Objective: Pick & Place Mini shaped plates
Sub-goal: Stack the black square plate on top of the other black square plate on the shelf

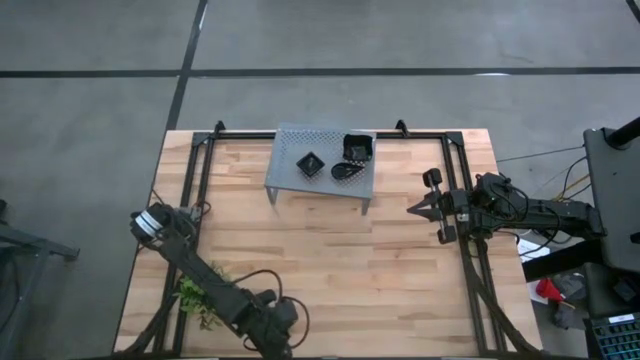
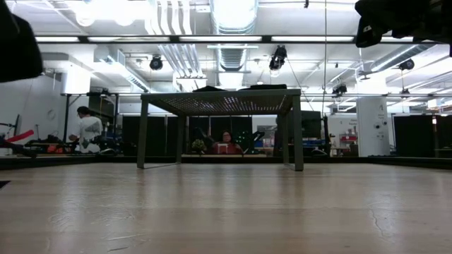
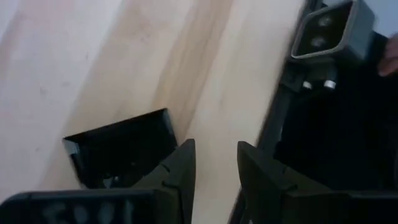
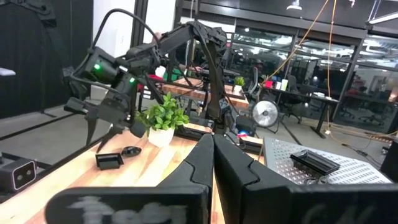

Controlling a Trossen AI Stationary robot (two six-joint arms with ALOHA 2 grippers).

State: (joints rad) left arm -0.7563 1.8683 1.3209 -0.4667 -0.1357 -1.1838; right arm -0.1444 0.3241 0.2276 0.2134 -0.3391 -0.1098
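While three small black plates [image 1: 345, 160] already sit on top of the grey rack [image 1: 290, 137], the left tool [image 3: 214, 165] hangs with jaws apart and empty, far from the rack at the desk's [image 1: 330, 260] near edge, just beside a square plate [image 3: 121, 149] lying flat there. This looks like the reach for the next pick: it should shift over that plate's rim, lower and close. The right tool [image 4: 212, 146] waits shut and empty beside the rack.

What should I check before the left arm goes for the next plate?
1. Left gripper open: ok.
2. Table plate between its fingers: not ok; it lies beside them.
3. Right gripper shut, away from the rack: ok.
4. Bare room on the rack beside the rack plates: ok.
5. Plant clear of the left arm: cannot tell; it stands close.
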